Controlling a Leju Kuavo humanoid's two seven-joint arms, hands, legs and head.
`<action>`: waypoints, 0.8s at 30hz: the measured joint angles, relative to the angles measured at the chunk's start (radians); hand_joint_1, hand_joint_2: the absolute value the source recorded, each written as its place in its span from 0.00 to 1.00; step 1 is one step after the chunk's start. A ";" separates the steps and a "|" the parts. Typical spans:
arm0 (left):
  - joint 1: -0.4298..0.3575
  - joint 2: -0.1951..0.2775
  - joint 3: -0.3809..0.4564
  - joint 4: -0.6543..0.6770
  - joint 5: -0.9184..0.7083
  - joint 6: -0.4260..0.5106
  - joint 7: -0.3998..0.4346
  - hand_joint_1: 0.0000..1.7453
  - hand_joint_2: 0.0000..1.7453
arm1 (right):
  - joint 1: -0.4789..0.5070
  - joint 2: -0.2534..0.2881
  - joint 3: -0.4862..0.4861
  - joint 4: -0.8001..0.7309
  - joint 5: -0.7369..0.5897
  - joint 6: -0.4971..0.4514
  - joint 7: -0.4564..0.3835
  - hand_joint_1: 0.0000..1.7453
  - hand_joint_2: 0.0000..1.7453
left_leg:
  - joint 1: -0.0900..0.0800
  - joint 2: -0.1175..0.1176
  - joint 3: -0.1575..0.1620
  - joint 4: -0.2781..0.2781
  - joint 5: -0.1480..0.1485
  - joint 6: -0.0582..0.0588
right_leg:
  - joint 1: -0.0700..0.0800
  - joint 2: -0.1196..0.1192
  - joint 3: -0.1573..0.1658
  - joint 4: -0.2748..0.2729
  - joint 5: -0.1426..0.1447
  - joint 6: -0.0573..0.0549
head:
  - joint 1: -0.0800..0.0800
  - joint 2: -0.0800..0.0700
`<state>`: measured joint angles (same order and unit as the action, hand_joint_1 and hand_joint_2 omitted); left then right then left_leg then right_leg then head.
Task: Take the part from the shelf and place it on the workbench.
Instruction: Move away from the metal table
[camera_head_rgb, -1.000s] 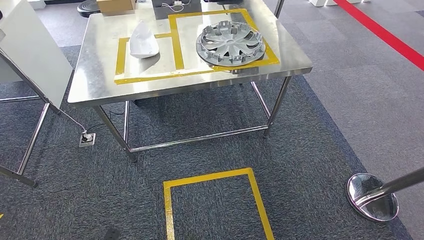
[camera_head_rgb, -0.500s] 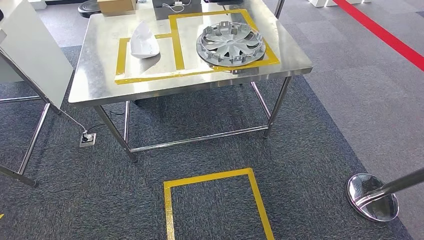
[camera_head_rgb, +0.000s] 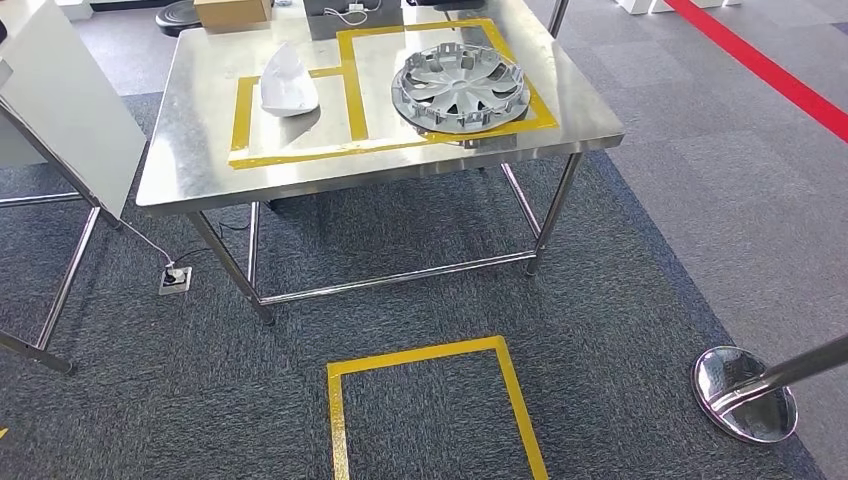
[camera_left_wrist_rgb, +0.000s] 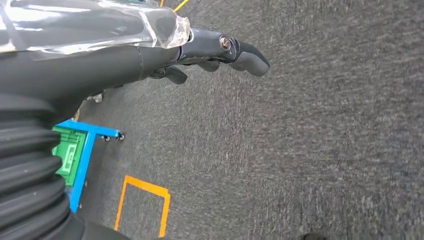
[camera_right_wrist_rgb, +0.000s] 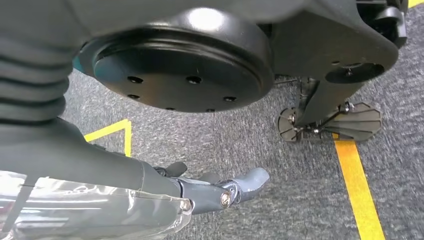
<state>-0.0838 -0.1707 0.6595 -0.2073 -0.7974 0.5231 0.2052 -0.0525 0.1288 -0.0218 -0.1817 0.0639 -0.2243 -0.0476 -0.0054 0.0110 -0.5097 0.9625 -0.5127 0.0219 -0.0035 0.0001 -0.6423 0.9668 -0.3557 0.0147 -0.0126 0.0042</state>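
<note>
Head view: one hubcap (camera_head_rgb: 461, 88) and one white part (camera_head_rgb: 286, 81) on the workbench (camera_head_rgb: 190, 170); left hand (camera_left_wrist_rgb: 150, 55) and right hand (camera_right_wrist_rgb: 165, 192) slack-fingered, empty.

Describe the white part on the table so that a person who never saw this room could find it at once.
Start at the steel workbench with yellow tape outlines. In the left outline lies the white pointed plastic shell part, curved like a small boat hull. Its neighbour, the round silver spoked wheel cover, sits in the right outline; the shell is smaller, white and without spokes.
</note>
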 joint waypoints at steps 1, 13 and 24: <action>0.003 0.000 -0.010 -0.001 0.008 -0.008 -0.003 0.00 1.00 | 0.001 -0.001 -0.001 -0.001 0.001 -0.014 -0.002 0.00 1.00 | 0.000 0.000 0.000 0.000 0.000 0.000 | 0.000 0.000 0.000 0.000 0.000 0.000 | 0.000 0.000; 0.075 0.046 -0.218 -0.052 0.280 -0.183 -0.070 0.00 0.00 | 0.052 -0.041 -0.003 -0.051 -0.014 0.036 0.008 0.00 0.00 | 0.000 0.000 0.000 0.000 0.000 0.000 | 0.000 0.000 0.000 0.000 0.000 0.000 | 0.000 0.000; 0.147 0.106 -0.432 -0.120 0.556 -0.362 -0.139 0.00 1.00 | 0.126 -0.084 0.001 -0.122 -0.040 0.135 0.029 0.00 0.00 | 0.000 0.000 0.000 0.000 0.000 0.000 | 0.000 0.000 0.000 0.000 -0.001 0.000 | 0.000 0.000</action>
<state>0.0633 -0.0644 0.2271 -0.3272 -0.2417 0.1607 0.0658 0.0740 0.0447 -0.0212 -0.3034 0.0243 -0.0896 -0.0188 -0.0053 0.0106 -0.5099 0.9622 -0.5128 0.0216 -0.0035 0.0001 -0.6425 0.9667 -0.3563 0.0147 -0.0125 0.0042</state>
